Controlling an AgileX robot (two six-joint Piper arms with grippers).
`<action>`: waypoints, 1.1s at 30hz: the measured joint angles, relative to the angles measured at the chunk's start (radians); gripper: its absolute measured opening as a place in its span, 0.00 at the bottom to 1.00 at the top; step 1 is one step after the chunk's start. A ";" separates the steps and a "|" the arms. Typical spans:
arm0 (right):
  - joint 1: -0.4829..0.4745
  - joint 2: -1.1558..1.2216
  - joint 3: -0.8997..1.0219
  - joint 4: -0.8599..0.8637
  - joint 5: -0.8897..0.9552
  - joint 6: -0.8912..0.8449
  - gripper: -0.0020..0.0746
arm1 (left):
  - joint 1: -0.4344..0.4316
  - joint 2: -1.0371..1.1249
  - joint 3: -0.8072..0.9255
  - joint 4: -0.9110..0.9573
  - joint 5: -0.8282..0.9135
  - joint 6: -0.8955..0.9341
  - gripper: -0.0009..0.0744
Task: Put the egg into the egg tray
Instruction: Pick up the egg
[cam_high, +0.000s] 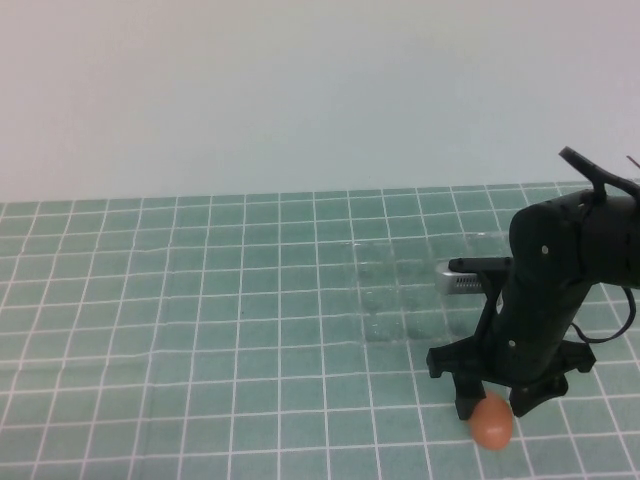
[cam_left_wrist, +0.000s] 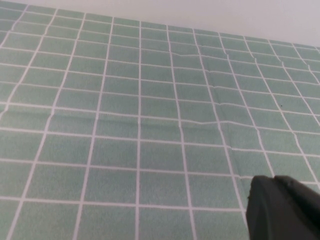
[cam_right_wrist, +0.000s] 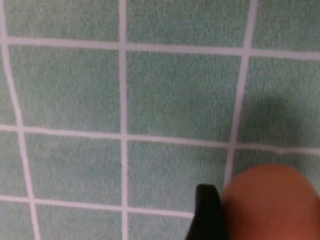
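Observation:
The orange-brown egg (cam_high: 491, 421) is at the near right of the green tiled surface. My right gripper (cam_high: 493, 408) points down over it with a black finger on each side, shut on the egg. In the right wrist view the egg (cam_right_wrist: 272, 200) fills the corner and one finger (cam_right_wrist: 207, 215) presses against its side; the other finger is out of view. The clear egg tray (cam_high: 420, 290) lies just behind the right arm, faint, with round cups. My left gripper (cam_left_wrist: 280, 210) shows only in its wrist view, shut and empty above bare tiles.
A green tiled mat (cam_high: 200, 300) covers the table up to a plain pale wall (cam_high: 300, 90). A grey metal piece (cam_high: 462, 280) shows beside the right arm over the tray's near right part. The left half holds only tiles.

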 joint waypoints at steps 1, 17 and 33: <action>0.000 0.006 0.000 0.000 -0.004 0.000 0.64 | 0.000 0.000 0.000 0.000 0.000 0.000 0.01; 0.000 0.018 -0.002 0.000 -0.044 -0.066 0.47 | 0.000 0.000 0.000 0.000 0.000 0.000 0.01; 0.000 -0.136 -0.002 -0.193 -0.399 -0.094 0.46 | 0.000 0.000 0.000 0.000 0.000 0.000 0.01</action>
